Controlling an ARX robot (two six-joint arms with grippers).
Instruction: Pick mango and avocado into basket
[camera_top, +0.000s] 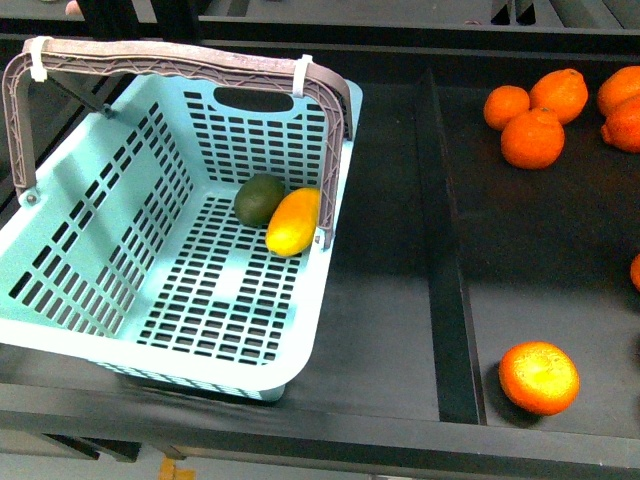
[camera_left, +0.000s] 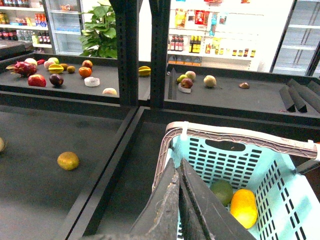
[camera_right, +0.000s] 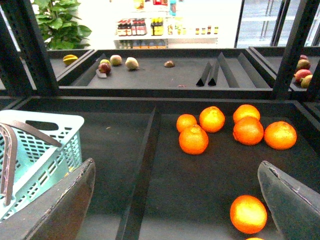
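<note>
lone orange (camera_top: 539, 377) nearest; divider (camera_top: 448, 270) between — basket (camera_top: 70, 310) beyond

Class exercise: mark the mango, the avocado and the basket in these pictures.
mango (camera_top: 293, 222), front view, middle of its yellow skin.
avocado (camera_top: 259, 199), front view, centre of its dark green top.
basket (camera_top: 322, 275), front view, right rim.
</note>
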